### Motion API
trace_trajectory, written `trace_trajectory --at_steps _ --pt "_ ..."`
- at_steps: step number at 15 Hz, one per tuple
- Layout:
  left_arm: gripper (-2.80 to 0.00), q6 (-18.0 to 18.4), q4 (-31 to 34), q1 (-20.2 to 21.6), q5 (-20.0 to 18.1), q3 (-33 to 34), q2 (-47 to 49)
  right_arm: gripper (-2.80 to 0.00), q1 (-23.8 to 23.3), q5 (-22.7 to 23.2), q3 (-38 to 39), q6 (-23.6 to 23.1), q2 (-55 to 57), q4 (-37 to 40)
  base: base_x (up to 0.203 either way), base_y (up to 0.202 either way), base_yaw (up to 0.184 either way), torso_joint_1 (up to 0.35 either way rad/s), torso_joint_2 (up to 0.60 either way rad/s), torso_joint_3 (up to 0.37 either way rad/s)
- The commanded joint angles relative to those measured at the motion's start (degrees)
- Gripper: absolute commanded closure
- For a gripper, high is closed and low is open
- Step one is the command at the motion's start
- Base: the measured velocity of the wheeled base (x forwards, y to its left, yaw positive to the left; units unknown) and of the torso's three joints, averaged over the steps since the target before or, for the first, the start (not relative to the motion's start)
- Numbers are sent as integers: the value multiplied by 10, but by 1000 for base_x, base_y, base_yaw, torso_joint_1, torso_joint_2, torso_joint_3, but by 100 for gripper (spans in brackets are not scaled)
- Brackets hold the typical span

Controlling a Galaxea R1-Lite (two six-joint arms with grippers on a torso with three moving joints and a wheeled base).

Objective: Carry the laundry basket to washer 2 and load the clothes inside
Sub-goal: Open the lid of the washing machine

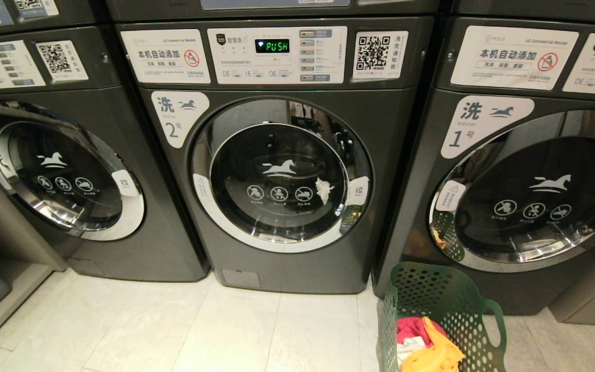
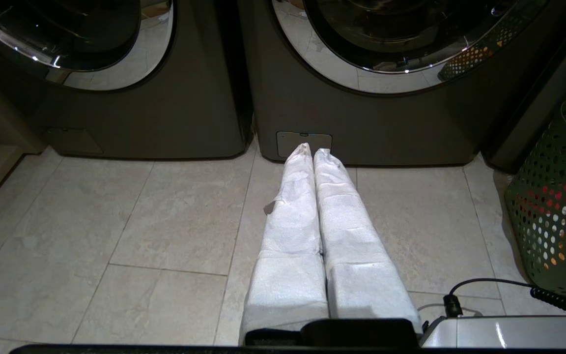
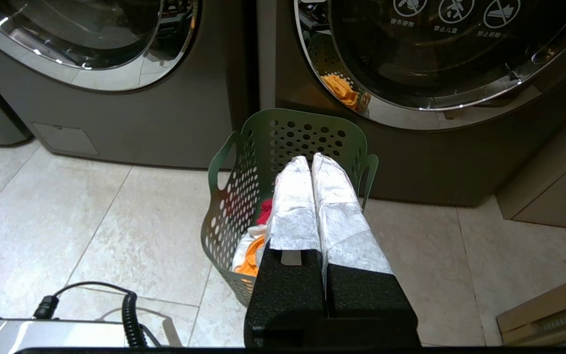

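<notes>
You have washer 2 (image 1: 282, 170) straight ahead of you: a dark grey front-loader with a round chrome-rimmed glass door, shut, a white horse logo on the glass, and a white label with a blue "2" at its upper left. Its display reads "PUSH" in green. To its right stands the like washer 1 (image 1: 530, 191), and to its left a third machine (image 1: 65, 165) of the same build, all three on the pale tiled floor (image 1: 173, 330).

The laundry basket (image 1: 447, 305) is dark green plastic, its walls pierced with round holes and an oval handle cutout on each of two sides. It stands upright on the floor, mouth up, just in front of washer 1's lower left corner, to the right of washer 2's front. Its long axis runs from you toward the machines.

Inside it lie the clothes (image 1: 426, 346): a yellow-orange piece on top, a bright red one behind it, a bit of white beside them.

Your right gripper (image 3: 311, 160), fingers wrapped in white and pressed together on nothing, hangs over the basket's opening in its wrist view. Your left gripper (image 2: 311, 150), likewise clenched and empty, points at washer 2's base, with the basket well off to its right.
</notes>
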Motion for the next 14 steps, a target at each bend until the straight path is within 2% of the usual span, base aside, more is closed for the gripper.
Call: trace_trajectory --at_steps 1,11,14 --pt "0 0 1 0 0 0 1 0 0 0 0 0 1 0 0 0 0 0 0 0" --pt "0 4 -1 0 -2 1 1 0 0 0 0 -1 1 0 0 0 0 0 0 0" --pt "0 4 -1 0 -1 1 1 0 0 0 0 -1 1 0 1 -138 -6 1 0 4"
